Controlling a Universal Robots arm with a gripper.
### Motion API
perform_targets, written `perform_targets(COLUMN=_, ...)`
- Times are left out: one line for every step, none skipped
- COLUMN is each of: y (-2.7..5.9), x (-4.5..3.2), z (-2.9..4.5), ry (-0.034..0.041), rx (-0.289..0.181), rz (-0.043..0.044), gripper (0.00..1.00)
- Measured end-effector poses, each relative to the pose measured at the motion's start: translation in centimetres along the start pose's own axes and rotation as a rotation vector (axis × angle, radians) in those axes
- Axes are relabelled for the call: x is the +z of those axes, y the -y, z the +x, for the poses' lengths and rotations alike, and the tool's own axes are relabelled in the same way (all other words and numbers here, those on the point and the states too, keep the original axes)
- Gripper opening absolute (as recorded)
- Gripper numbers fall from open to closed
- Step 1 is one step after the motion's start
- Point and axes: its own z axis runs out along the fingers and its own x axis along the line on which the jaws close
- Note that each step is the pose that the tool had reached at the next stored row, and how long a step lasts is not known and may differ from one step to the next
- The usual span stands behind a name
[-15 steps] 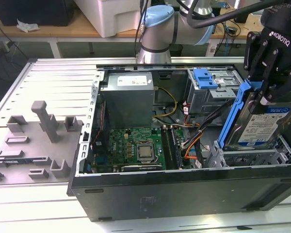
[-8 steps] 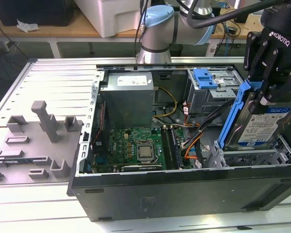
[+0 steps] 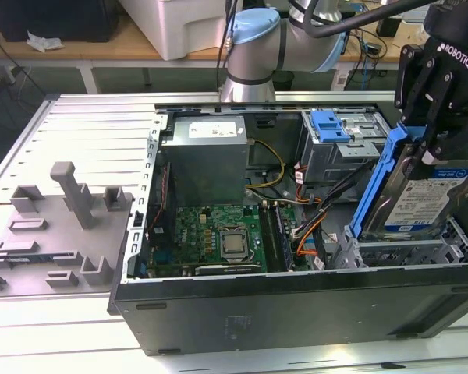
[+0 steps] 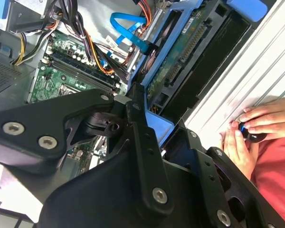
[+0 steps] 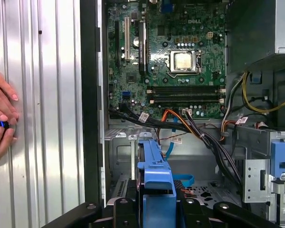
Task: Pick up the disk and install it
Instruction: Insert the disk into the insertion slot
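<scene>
One hand (image 3: 430,144) grips the disk (image 3: 421,199) by its upper end, so the disk hangs steeply tilted beneath it, long axis nearly upright, lower end at the drive bay (image 3: 398,253) inside the computer case (image 3: 296,304).

Cables (image 3: 310,222) crowd bay (image 3: 398,254) by disk (image 3: 430,199); mobo (image 3: 210,227) clear.

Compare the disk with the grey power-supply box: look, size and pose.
The disk is flat and thin; the power-supply box is a far bulkier block. The disk wears a blue bracket; the box is plain grey with a white sticker. The disk hangs tilted on edge in the gripper; the box sits level inside the case. Both are rectangular.
</scene>
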Motion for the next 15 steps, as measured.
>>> perform_targets(y=0.01, x=-0.18, z=0.01, ry=0.0002, rx=0.0, rz=0.0001, gripper=0.36)
perform_targets(y=0.01, x=-0.3, z=0.01, ry=0.0, rx=0.0, rz=0.0001, gripper=0.36)
perform_targets(y=0.01, x=-0.31, z=0.01, ry=0.0002, rx=0.0, rz=0.0004, gripper=0.36)
perform_targets(y=0.01, x=-0.31, z=0.01, ry=0.0002, rx=0.0, rz=0.0016, gripper=0.36)
perform_targets(y=0.01, x=-0.32, z=0.01, ry=0.0001, rx=0.0, rz=0.0023, gripper=0.36)
perform_targets(y=0.01, x=-0.34, z=0.02, ry=0.0, rx=0.0, rz=0.0026, gripper=0.36)
perform_targets(y=0.01, x=-0.38, z=0.02, ry=-0.0001, rx=0.0, rz=0.0027, gripper=0.36)
perform_targets(y=0.01, x=-0.39, z=0.02, ry=0.0, rx=0.0, rz=0.0028, gripper=0.36)
perform_targets(y=0.0, x=-0.42, z=0.02, ry=0.0, rx=0.0, rz=0.0028, gripper=0.36)
perform_targets(y=0.0, x=-0.45, z=0.02, ry=0.0, rx=0.0, rz=0.0029, gripper=0.36)
perform_targets(y=0.0, x=-0.47, z=0.02, ry=0.0, rx=0.0, rz=0.003, gripper=0.36)
perform_targets(y=-0.01, x=-0.48, z=0.02, ry=0.0001, rx=0.0, rz=0.0032, gripper=0.36)
perform_targets(y=-0.01, x=-0.48, z=0.02, ry=0.0002, rx=0.0, rz=0.0032, gripper=0.36)
perform_targets(y=-0.01, x=-0.48, z=0.02, ry=0.0002, rx=0.0, rz=0.0033, gripper=0.36)
perform_targets(y=-0.02, x=-0.49, z=0.02, ry=0.0001, rx=0.0, rz=0.0032, gripper=0.36)
